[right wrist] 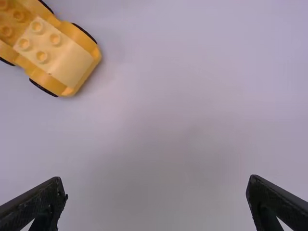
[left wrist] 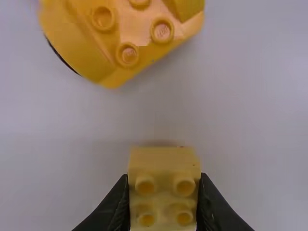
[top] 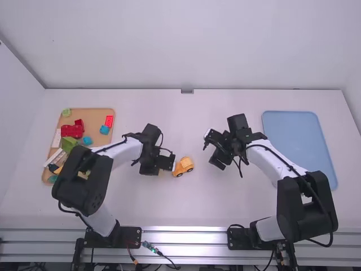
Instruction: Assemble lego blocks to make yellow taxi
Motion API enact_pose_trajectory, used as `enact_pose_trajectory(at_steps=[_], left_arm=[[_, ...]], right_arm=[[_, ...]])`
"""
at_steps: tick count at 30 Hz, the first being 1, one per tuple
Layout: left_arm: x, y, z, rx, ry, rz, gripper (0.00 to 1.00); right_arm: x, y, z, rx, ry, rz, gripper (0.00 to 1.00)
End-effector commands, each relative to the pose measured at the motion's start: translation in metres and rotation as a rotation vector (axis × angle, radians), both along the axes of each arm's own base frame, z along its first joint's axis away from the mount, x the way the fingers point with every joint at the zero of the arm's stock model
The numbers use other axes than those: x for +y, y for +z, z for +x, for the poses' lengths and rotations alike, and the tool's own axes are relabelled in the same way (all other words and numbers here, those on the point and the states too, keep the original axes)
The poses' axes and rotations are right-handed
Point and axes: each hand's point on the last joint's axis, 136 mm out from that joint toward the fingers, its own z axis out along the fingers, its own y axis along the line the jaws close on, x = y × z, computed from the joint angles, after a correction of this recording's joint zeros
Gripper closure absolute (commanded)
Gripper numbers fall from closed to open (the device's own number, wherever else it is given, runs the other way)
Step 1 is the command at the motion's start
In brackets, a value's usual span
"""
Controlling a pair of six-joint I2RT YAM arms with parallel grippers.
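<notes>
One yellow car (top: 184,165) on white table (top: 208,206), pale wall (top: 197,45) beyond.

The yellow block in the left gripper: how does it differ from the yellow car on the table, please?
The yellow block is held by the left gripper, whereas the yellow car rests on the table. The block is small and boxy; the car is larger, with rounded sides and dark wheels. Both are yellow and show round studs.

Here we go: yellow studded toy car (right wrist: 67,57), smooth plastic, soft shine; yellow studded square block (left wrist: 163,161), plastic too; white flat bench (top: 225,197), smooth, matt; long silver rail (top: 186,237), shiny metal!
</notes>
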Motion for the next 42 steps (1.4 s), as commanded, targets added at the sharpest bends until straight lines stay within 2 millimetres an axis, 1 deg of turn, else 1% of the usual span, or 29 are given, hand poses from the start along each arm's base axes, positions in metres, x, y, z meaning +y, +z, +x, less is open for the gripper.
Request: enact_pose_trajectory(at_steps=[1, 3, 4, 6, 7, 8, 9, 10, 12, 13, 15, 17, 20, 21, 22, 24, 26, 27, 28, 30, 33, 36, 38, 42], left_arm=[[0.005, 0.000, -0.002, -0.016, -0.001, 0.007, 0.98], [0.005, -0.001, 0.001, -0.031, 0.025, 0.009, 0.98], [0.005, -0.002, 0.002, -0.033, 0.028, 0.009, 0.98], [0.005, -0.002, 0.008, -0.055, 0.071, 0.006, 0.86], [0.005, -0.002, 0.008, -0.057, 0.071, 0.006, 0.84], [0.004, -0.002, 0.008, -0.057, 0.062, 0.002, 0.68], [0.004, -0.002, 0.008, -0.057, 0.061, 0.002, 0.58], [0.004, -0.001, 0.010, -0.063, 0.064, 0.000, 0.01], [0.002, 0.000, 0.011, -0.064, 0.065, -0.011, 0.01], [0.001, 0.001, 0.012, -0.064, 0.065, -0.015, 0.01], [-0.005, 0.006, 0.011, -0.052, 0.055, -0.046, 0.01], [-0.011, 0.015, 0.012, -0.050, 0.049, -0.077, 0.01], [-0.020, 0.037, 0.014, -0.059, 0.044, -0.138, 0.01], [-0.021, 0.047, 0.016, -0.071, 0.046, -0.166, 0.01], [-0.022, 0.051, 0.016, -0.074, 0.048, -0.183, 0.01], [-0.025, 0.068, 0.016, -0.089, 0.057, -0.253, 0.01], [-0.025, 0.086, 0.011, -0.100, 0.039, -0.335, 0.01], [-0.025, 0.097, 0.005, -0.105, 0.012, -0.399, 0.01], [-0.024, 0.104, 0.001, -0.116, -0.022, -0.439, 0.01], [-0.022, 0.122, -0.009, -0.165, -0.110, -0.576, 0.01], [-0.019, 0.134, -0.014, -0.221, -0.141, -0.710, 0.01], [-0.014, 0.134, -0.014, -0.237, -0.119, -0.760, 0.01], [-0.011, 0.128, -0.015, -0.237, -0.076, -0.804, 0.01], [-0.011, 0.118, -0.018, -0.222, -0.048, -0.816, 0.01]], right_arm=[[0.008, 0.006, -0.002, -0.010, 0.053, 0.041, 0.01], [0.017, 0.009, -0.008, -0.015, 0.124, 0.081, 0.01], [0.017, 0.009, -0.009, -0.016, 0.131, 0.084, 0.01], [0.023, 0.009, -0.016, -0.026, 0.211, 0.109, 0.01], [0.024, 0.009, -0.018, -0.028, 0.222, 0.113, 0.01], [0.028, 0.008, -0.023, -0.039, 0.277, 0.136, 0.01], [0.029, 0.008, -0.024, -0.041, 0.288, 0.140, 0.01], [0.031, 0.008, -0.027, -0.049, 0.319, 0.154, 0.01], [0.038, 0.009, -0.036, -0.079, 0.416, 0.195, 0.01], [0.039, 0.009, -0.037, -0.081, 0.423, 0.197, 0.01], [0.045, 0.011, -0.045, -0.110, 0.507, 0.237, 0.01], [0.047, 0.011, -0.048, -0.134, 0.551, 0.249, 0.01], [0.054, 0.015, -0.048, -0.183, 0.601, 0.286, 0.01], [0.056, 0.018, -0.049, -0.197, 0.622, 0.307, 0.01], [0.057, 0.019, -0.050, -0.203, 0.634, 0.317, 0.01], [0.062, 0.019, -0.053, -0.223, 0.682, 0.354, 0.01], [0.066, 0.012, -0.050, -0.222, 0.694, 0.379, 0.01], [0.069, 0.005, -0.048, -0.211, 0.696, 0.403, 0.01], [0.071, 0.000, -0.047, -0.202, 0.696, 0.421, 0.01], [0.077, -0.009, -0.047, -0.171, 0.716, 0.473, 0.01], [0.083, -0.018, -0.044, -0.173, 0.765, 0.519, 0.01], [0.086, -0.024, -0.040, -0.169, 0.773, 0.540, 0.01], [0.088, -0.029, -0.035, -0.158, 0.770, 0.548, 0.01], [0.094, -0.030, -0.024, -0.165, 0.771, 0.575, 0.01]])
